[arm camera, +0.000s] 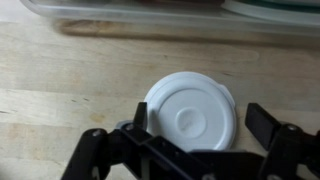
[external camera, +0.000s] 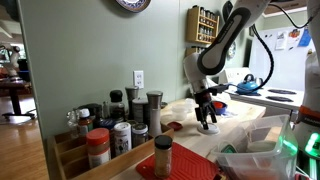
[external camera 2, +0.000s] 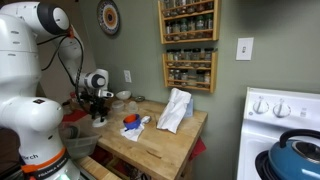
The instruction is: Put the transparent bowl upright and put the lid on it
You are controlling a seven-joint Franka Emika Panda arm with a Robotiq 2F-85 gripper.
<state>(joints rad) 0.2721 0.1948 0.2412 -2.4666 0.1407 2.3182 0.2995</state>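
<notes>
White round lid flat on wooden countertop

Counter, pale wood planks, as I am seeing it through the wrist camera. The lid, round and white, is lying flat over the boards; I am not able to tell whether anything is sitting beneath it. A clear container is resting just behind it. In an exterior view, a crumpled white cloth is standing on the counter, with a small red, white and blue heap lying near it.
</notes>
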